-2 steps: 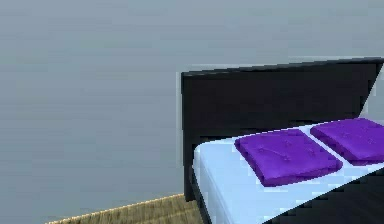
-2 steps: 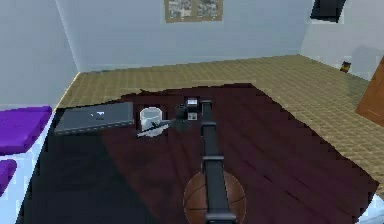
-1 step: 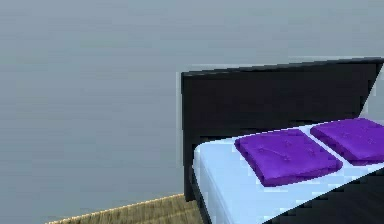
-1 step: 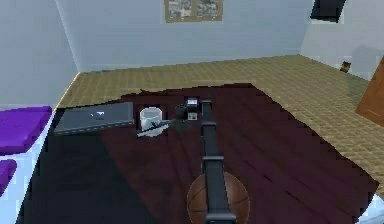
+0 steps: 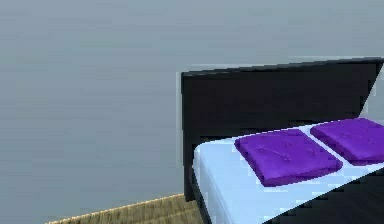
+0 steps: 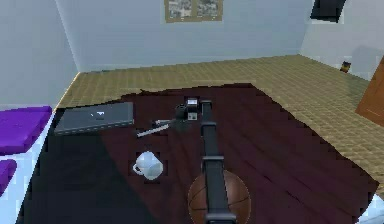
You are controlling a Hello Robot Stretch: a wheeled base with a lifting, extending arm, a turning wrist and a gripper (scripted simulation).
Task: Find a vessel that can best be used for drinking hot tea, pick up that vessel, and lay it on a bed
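Mug [image 6: 148, 166] on bed [image 6: 290, 140] | likely light, stiff, breakable, slick | best taken by rim or handle | tool [image 6: 150, 129] near; cannot tell if holding anything

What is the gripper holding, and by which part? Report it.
Cannot be told. The gripper shows against the bed cover near a laptop; the white mug lies on the cover, apart from it.

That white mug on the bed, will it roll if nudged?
The mug looks small and rigid, so likely light. It seems tilted on the soft bedcover, so a nudge may tip it. Its handle would probably stop a long roll.
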